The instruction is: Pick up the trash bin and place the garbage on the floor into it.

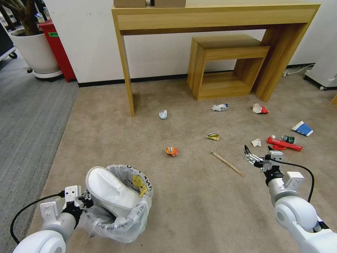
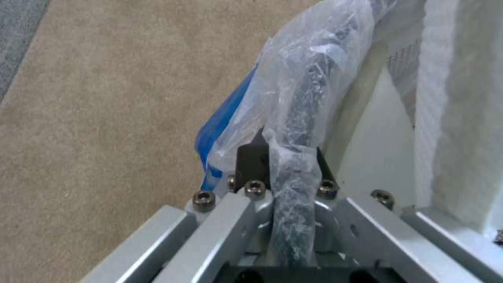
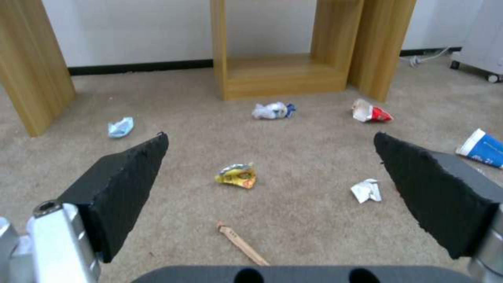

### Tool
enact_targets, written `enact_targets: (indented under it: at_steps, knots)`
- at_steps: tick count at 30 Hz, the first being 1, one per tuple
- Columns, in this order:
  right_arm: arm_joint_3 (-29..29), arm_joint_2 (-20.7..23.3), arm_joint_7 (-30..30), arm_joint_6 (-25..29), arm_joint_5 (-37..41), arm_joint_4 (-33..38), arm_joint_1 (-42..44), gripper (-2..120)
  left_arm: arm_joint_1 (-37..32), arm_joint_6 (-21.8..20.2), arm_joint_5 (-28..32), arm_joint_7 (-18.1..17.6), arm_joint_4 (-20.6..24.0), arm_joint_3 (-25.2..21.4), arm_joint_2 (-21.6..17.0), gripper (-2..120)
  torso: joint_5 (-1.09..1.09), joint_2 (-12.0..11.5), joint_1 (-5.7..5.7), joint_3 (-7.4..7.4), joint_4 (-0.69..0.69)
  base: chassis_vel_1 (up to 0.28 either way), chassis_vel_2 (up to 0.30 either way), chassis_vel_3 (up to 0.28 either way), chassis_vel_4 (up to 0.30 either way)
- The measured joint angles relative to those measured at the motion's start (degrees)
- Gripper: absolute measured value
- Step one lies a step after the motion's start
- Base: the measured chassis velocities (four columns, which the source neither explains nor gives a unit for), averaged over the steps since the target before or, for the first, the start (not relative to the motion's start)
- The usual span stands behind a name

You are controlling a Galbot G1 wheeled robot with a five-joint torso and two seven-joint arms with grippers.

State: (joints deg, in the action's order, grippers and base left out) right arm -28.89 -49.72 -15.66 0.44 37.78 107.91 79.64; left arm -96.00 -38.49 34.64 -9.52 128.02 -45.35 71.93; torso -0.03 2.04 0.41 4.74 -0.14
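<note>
My left gripper (image 1: 82, 202) (image 2: 285, 157) is shut on the bag-lined rim of the trash bin (image 1: 121, 214) (image 2: 309, 98), low at the left. Inside the bin lie a white slipper (image 1: 108, 191) and a yellow wrapper (image 1: 139, 184). My right gripper (image 1: 258, 151) (image 3: 271, 135) hangs open and empty over the floor (image 1: 189, 196), close to a wooden stick (image 1: 228, 164) (image 3: 242, 243). Garbage lies scattered beyond: a yellow wrapper (image 1: 213, 136) (image 3: 237, 175), an orange wrapper (image 1: 171, 151), white paper (image 1: 256, 142) (image 3: 367, 191), a red packet (image 1: 283, 144), a blue-white cup (image 1: 302, 128) (image 3: 482, 148), a red-white cup (image 1: 260, 109) (image 3: 370, 112).
A tall wooden console table (image 1: 217, 17) and a low wooden stool (image 1: 224, 66) stand against the far wall. A plant pot (image 1: 33, 52) and a red cabinet (image 1: 58, 49) sit at the back left beside the grey ribbed carpet (image 1: 28, 116). A white wheeled unit (image 1: 326, 70) is at the far right.
</note>
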Motion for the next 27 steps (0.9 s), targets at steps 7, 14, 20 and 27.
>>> enact_targets:
  at_steps: [7,14,20,27]
  knots:
    - [0.01,-0.56,0.43,-0.01,-0.49,0.0,0.47,96,0.09,-0.05,-0.01,0.06,-0.43,0.0,0.02,1,0.0,0.0,0.0,0.0,0.0,0.0,0.0,0.0,0.0]
    - [0.0,-0.76,0.75,0.0,-0.59,0.06,0.69,96,0.27,-0.05,-0.01,0.06,-0.52,0.05,-0.01,1,0.0,0.0,-0.01,0.0,0.0,-0.061,0.061,0.068,-0.051]
    - [0.23,-1.01,0.95,0.0,-0.95,0.0,0.72,95,0.58,-0.04,0.05,0.11,-0.75,0.14,0.02,1,-0.01,0.0,0.01,0.01,0.0,-0.14,0.136,0.131,-0.134]
    - [0.49,-0.99,1.17,-0.05,-1.18,-0.14,0.51,95,1.04,-0.08,0.46,0.05,-1.05,0.13,-0.17,1,0.0,-0.01,0.01,0.01,0.0,-0.093,0.093,0.091,-0.103]
